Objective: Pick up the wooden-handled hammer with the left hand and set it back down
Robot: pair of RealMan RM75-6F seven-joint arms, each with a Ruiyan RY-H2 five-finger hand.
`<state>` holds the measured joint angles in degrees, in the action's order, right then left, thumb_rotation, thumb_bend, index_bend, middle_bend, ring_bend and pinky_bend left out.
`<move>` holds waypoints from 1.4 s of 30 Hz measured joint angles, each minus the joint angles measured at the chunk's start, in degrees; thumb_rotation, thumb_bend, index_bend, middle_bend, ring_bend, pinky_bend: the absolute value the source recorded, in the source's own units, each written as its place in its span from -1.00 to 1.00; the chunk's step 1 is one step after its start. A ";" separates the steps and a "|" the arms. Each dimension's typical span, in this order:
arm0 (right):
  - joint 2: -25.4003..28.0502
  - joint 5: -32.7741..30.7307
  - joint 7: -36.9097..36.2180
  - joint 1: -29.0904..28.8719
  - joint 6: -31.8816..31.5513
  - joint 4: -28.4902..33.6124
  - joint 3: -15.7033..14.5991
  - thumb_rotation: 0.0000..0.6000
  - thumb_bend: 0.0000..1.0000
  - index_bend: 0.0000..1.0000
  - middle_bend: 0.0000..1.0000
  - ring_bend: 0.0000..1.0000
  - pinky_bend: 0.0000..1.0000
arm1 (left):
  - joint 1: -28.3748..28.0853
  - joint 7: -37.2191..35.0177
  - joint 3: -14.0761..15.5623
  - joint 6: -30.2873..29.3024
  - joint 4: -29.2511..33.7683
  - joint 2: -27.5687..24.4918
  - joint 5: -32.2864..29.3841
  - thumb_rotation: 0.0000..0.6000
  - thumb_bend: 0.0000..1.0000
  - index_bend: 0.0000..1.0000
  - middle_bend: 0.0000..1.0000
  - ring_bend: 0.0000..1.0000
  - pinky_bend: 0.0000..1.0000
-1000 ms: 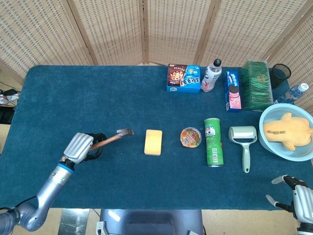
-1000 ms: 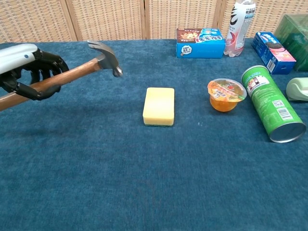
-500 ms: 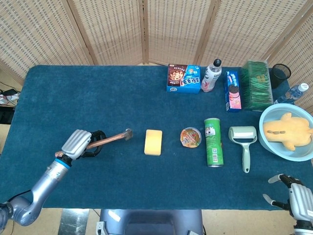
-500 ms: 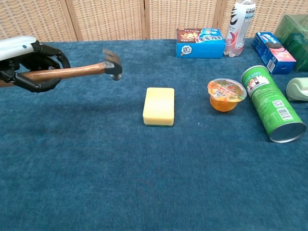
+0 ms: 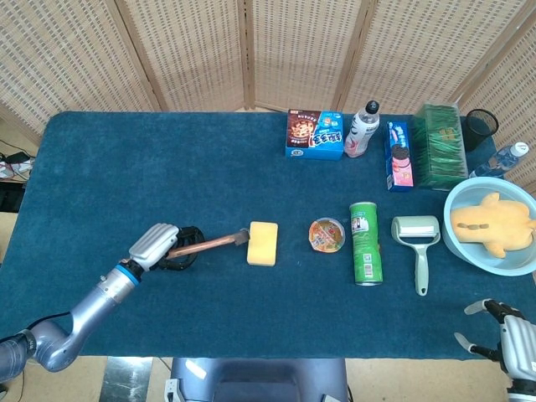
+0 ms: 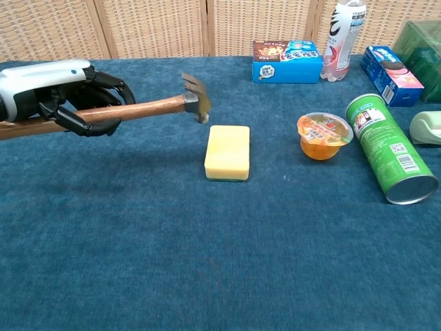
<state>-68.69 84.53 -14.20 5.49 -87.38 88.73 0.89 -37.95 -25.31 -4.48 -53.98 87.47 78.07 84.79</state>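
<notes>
My left hand [image 5: 164, 246] [image 6: 72, 96] grips the wooden handle of the hammer [image 5: 213, 244] [image 6: 155, 107] and holds it off the blue table. The handle lies nearly level and the metal head [image 6: 196, 98] points right, just left of the yellow sponge [image 5: 263, 243] [image 6: 228, 152]. In the head view my right hand [image 5: 507, 337] hovers over the table's front right corner with its fingers apart and nothing in it.
Right of the sponge are a jelly cup [image 5: 327, 234], a lying green chip can [image 5: 365, 243] and a lint roller [image 5: 418, 239]. A blue bowl with a yellow plush [image 5: 492, 224] sits far right. Snack boxes [image 5: 314, 134], a bottle [image 5: 363, 130] and a green box [image 5: 440, 144] line the back.
My left hand has carried the hammer to the right, towards the sponge, and the handle has levelled out. The right hand has barely moved.
</notes>
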 measured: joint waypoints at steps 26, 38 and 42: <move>-0.64 0.71 0.49 0.12 -0.07 0.48 -0.38 1.00 -0.68 -0.07 -0.12 -0.21 -0.35 | -10.34 -26.33 -1.61 19.40 2.48 -7.19 -2.31 1.00 0.00 0.42 0.52 0.47 0.63; -0.96 -0.10 -1.45 0.27 0.34 -1.14 -0.16 1.00 -0.68 -0.07 -0.12 -0.21 -0.35 | -14.38 -14.85 -1.84 27.79 0.69 -4.35 -13.77 1.00 0.02 0.42 0.53 0.49 0.64; -1.10 -0.18 -2.03 0.40 0.36 -1.62 -0.19 1.00 -0.69 -0.07 -0.12 -0.21 -0.35 | -15.88 -11.65 -1.60 29.82 -0.27 -3.30 -19.12 1.00 0.03 0.42 0.53 0.49 0.65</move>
<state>-69.79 84.35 -16.22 5.89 -87.02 87.12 0.70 -53.83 -36.96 -6.08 -24.17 87.20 74.77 65.67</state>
